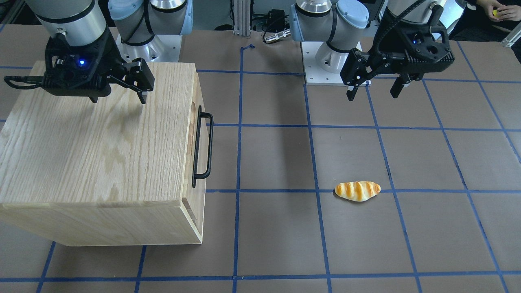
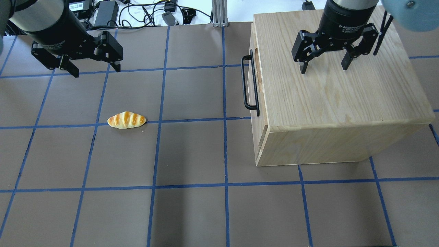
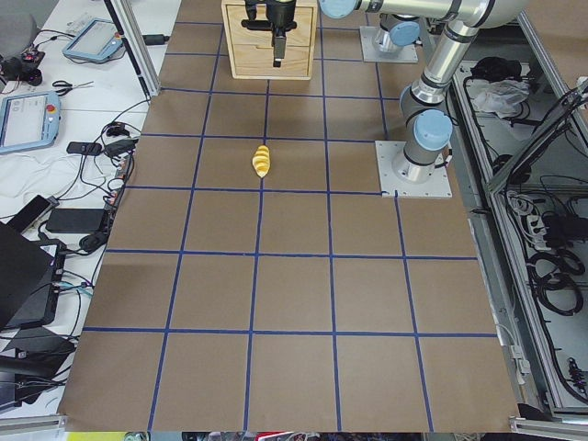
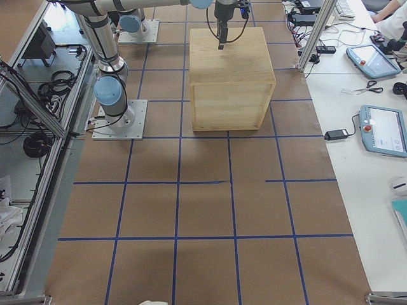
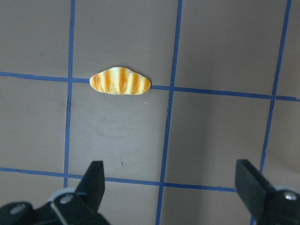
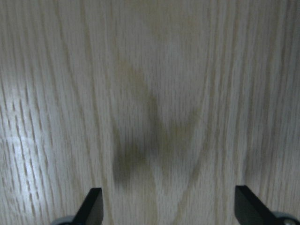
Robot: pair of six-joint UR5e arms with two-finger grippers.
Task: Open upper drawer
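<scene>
The upper drawer's pale-wood front (image 2: 256, 90) sits shut, flush in the oak cabinet (image 2: 329, 99), with its black bar handle (image 2: 249, 82) and a curved notch on the side facing the table's middle. It also shows in the front-facing view (image 1: 200, 140) with its handle (image 1: 203, 146). My right gripper (image 2: 324, 68) hovers open and empty over the cabinet top, back from the handle; its wrist view shows only wood grain (image 6: 154, 93). My left gripper (image 2: 96, 71) is open and empty above the table, far from the cabinet.
A toy bread roll (image 2: 126, 120) lies on the brown, blue-taped table in front of the left gripper, also in the left wrist view (image 5: 120, 83). Cables and devices lie along the far table edge (image 2: 144, 13).
</scene>
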